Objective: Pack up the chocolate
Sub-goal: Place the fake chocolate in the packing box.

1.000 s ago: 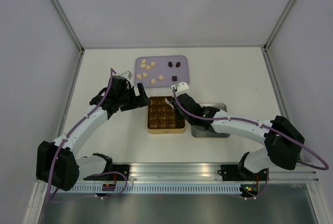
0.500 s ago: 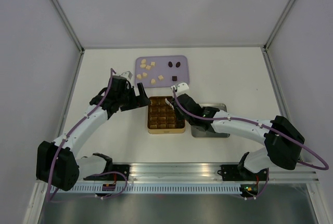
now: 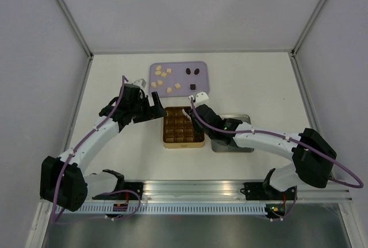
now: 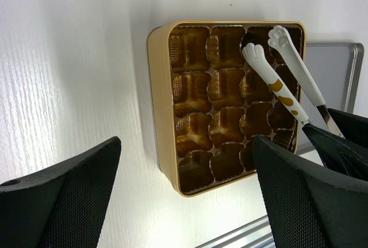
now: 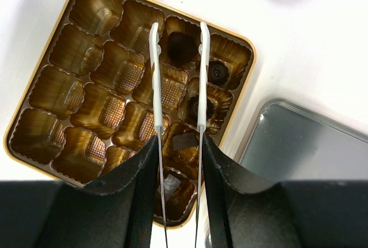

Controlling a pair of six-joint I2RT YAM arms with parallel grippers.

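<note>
The white counter point(image 3: 259, 81) lies open at 9 and 2 o'clock of the gold tin point(image 3: 184, 145), whose 3 o'clock edge sits just beside a grey metal tray point(image 3: 236, 144) and whose 12 o'clock edge is near a lilac tray point(image 3: 179, 68). The left end effector point(image 3: 157, 106) hangs spread wide off the tin's 10 o'clock corner, while the right end effector point(image 5: 179, 161) pinches white tweezers point(image 5: 154, 87), their tips parted above the cells. The chocolate point(image 3: 169, 90) lies mostly on the lilac tray, with a few dark lumps point(image 5: 179, 45) in cells along the tin's 3 o'clock side.
</note>
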